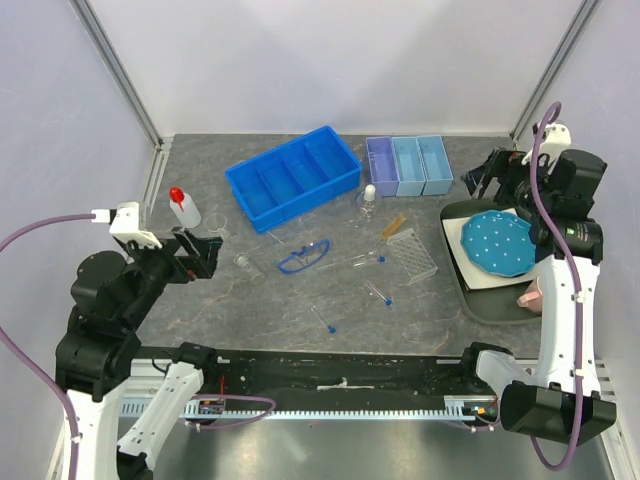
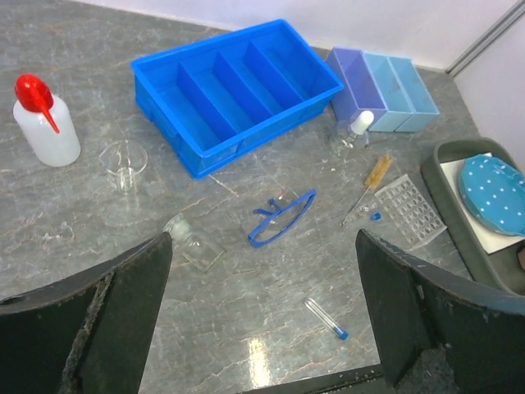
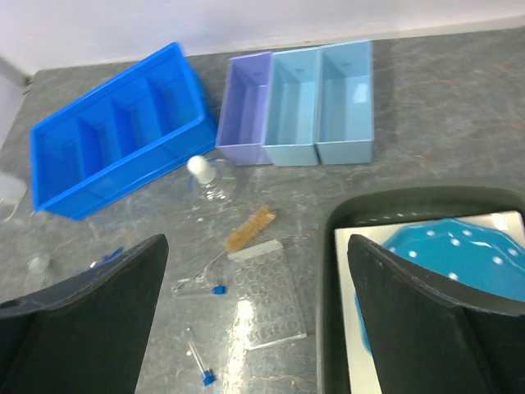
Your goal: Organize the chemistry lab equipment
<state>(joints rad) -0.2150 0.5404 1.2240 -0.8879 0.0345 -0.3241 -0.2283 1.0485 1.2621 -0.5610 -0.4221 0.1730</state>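
Nothing looks sorted yet. The lab pieces lie loose across the middle of the desk (image 1: pixel 250 310), while the blue tray (image 1: pixel 292 176) and the three small bins (image 1: pixel 408 165) sit at 12 o'clock with nothing in them, most likely as the places the pieces should go.

Taking the safety glasses (image 1: pixel 303 257) as the centre:
- The squeeze bottle (image 1: pixel 181 209) stands upright at 10 o'clock, with a small beaker (image 1: pixel 217 228) just beside it.
- A tipped flask (image 1: pixel 245 262) lies on its side at 9 o'clock.
- A round flask (image 1: pixel 368 201) with a white stopper stands at 1 o'clock, near the tray's corner.
- The tan stick (image 1: pixel 392 227) and the clear tube rack (image 1: pixel 412 254) lie at 3 o'clock, and the rack is flat.
- The blue-capped test tubes (image 1: pixel 378 293) are scattered on their sides between 3 and 5 o'clock, none of them in the rack.

Further out at 3 o'clock, the teal plate (image 1: pixel 497 243) rests on a dark tray (image 1: pixel 478 298) with a pinkish cup (image 1: pixel 530 295) beside it. These sit apart from the lab set and do not seem to belong to it.

The left tool (image 1: pixel 208 250) hangs near the bottle and beaker with its fingers spread fully, gripping nothing. The right tool (image 1: pixel 487 178) is equally wide and empty, raised at 2 o'clock beyond the plate. Both seem to be held back and high so that each wrist camera takes in the whole spread before a first pick. The bottle and beaker lie nearest the left arm, and the rack and stick nearest the right.
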